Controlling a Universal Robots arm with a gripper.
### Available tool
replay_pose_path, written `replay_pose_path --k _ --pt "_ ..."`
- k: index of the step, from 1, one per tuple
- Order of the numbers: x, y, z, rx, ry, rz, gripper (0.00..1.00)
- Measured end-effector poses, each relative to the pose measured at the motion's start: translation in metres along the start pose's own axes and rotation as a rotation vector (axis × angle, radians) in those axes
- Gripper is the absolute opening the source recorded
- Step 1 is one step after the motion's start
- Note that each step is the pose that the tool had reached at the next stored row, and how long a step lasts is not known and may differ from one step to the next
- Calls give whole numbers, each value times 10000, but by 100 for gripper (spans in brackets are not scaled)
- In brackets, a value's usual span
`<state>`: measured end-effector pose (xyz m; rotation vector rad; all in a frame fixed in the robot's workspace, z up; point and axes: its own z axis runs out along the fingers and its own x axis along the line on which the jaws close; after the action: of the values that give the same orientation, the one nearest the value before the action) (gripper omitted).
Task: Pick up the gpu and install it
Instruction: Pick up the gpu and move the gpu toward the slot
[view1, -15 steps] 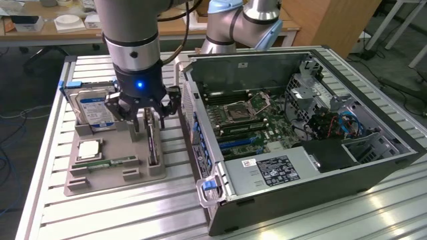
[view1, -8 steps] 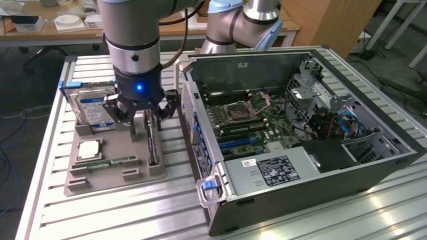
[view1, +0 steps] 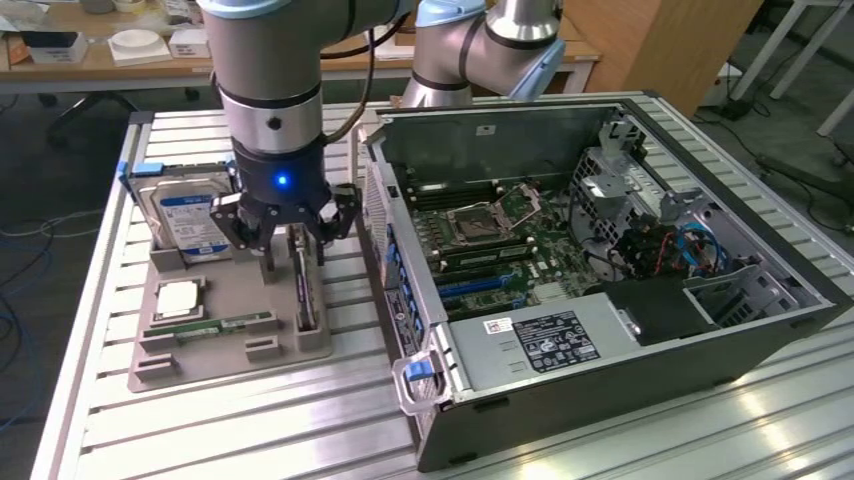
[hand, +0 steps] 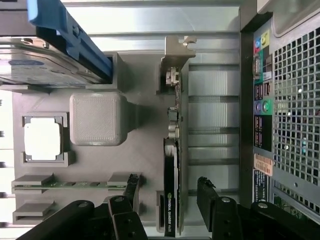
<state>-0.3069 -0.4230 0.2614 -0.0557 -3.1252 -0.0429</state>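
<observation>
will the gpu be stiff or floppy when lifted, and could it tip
Probably stiff: the gpu is a circuit board backed by a black cooler. It stands on its thin edge in the gray holder, so a sideways nudge might tip it. The open gripper straddles its flat faces; the exposed components look fragile.

A grey tray (view1: 227, 362) holds a hard drive (view1: 187, 215) and CPU chip (view1: 178, 298) beside an open computer case (view1: 561, 345).

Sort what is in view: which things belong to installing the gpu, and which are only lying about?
For the job: gpu, open gripper around it, open computer case.
Lying about: hard drive, CPU chip, memory module.
</observation>
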Motion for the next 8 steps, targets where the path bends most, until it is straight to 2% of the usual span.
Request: replay_pose_path --k 2,6,8 --pt "0 26 19 132 -19 2 59" --pt "-2 30 91 145 -26 0 59" --pt "0 37 119 163 -60 4 59"
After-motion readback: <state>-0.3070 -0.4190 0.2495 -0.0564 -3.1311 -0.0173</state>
